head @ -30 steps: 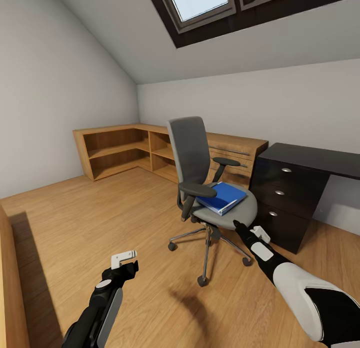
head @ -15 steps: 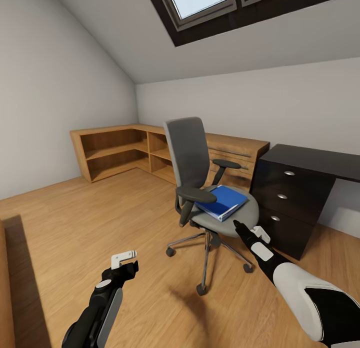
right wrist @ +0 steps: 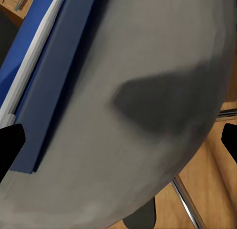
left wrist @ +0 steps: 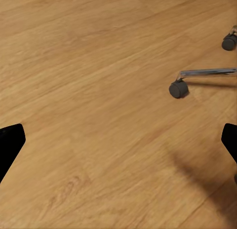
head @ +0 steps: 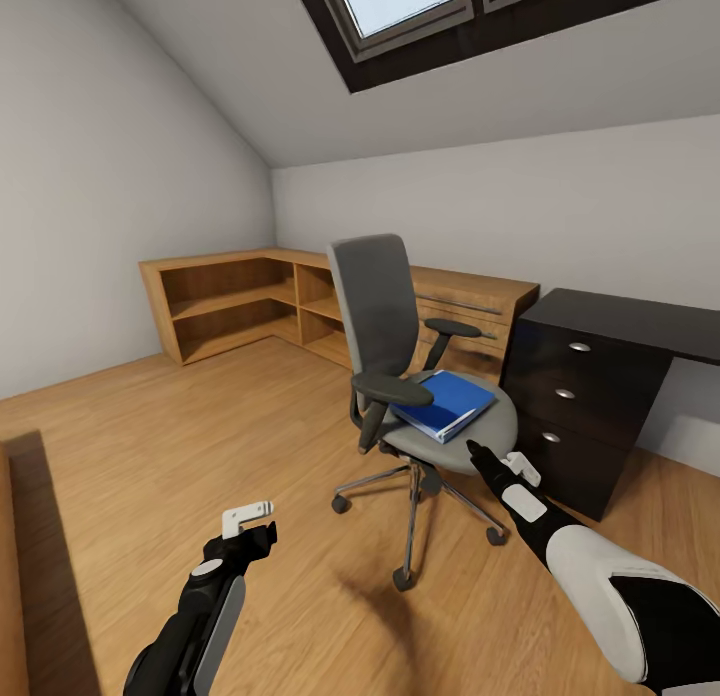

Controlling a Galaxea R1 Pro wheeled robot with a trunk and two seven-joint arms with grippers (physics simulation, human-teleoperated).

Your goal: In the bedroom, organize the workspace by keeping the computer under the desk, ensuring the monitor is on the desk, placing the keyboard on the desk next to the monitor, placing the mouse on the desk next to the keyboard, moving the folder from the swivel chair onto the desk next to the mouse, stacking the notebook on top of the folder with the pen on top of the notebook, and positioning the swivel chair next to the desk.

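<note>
- Sloped white attic walls and a skylight (head: 400,1) close over a wood floor (head: 150,426), and the folder (head: 448,401) lies flat on the grey seat of the swivel chair (head: 400,366), its near corner toward the seat's front edge.
- My right gripper (head: 492,466) hangs just at the seat's front rim, close to the folder but apart from it; its fingertips sit wide at the edges of the right wrist view, spread with nothing between.
- My left gripper (head: 250,524) hovers low over bare floor, likewise spread and empty, near a chair castor (left wrist: 178,88).
- Right of the chair stands the desk (head: 590,376); light-wood cabinets (head: 240,301) line the wall behind.
</note>
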